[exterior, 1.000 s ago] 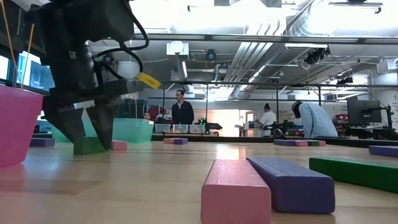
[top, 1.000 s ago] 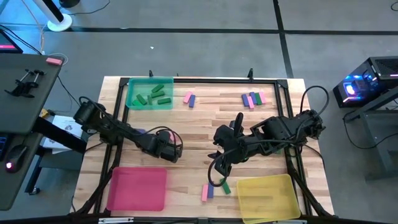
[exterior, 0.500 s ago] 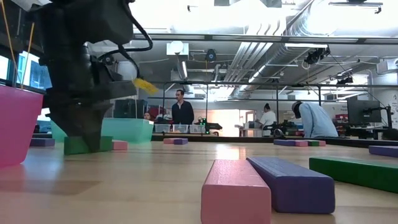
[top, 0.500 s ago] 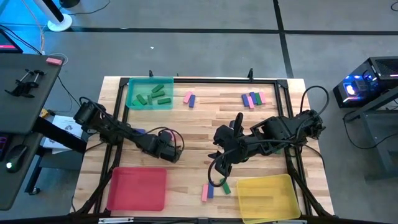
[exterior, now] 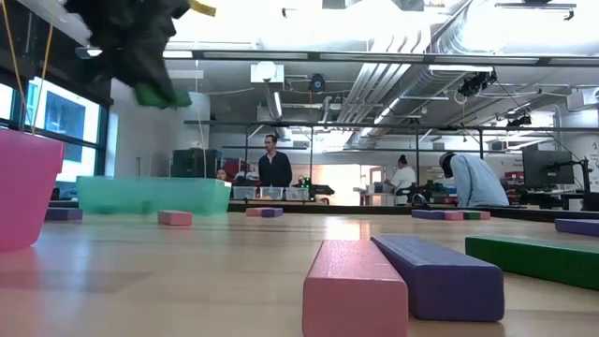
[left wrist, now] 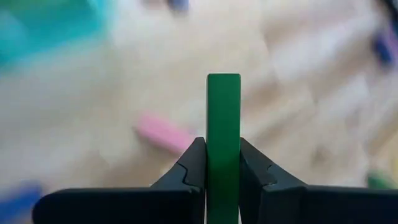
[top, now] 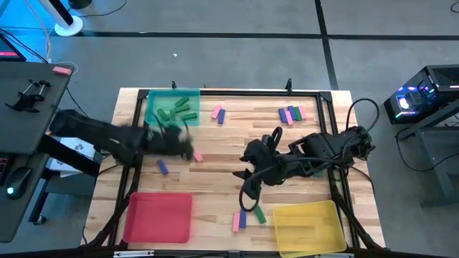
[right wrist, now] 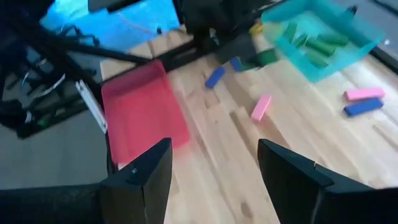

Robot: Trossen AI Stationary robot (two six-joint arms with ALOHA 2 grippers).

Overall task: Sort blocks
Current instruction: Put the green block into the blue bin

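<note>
One green block (left wrist: 223, 143) is clamped upright in the left jaws (left wrist: 222, 163), lifted off the surface just short of the green tray (top: 172, 107), while the right jaws (right wrist: 214, 163) are held agape mid-surface.

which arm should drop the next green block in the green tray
Left. Its gripper is already shut on a green block, lifted off the table right beside the green tray. The right gripper is open and empty, mid-table near the yellow tray.
</note>
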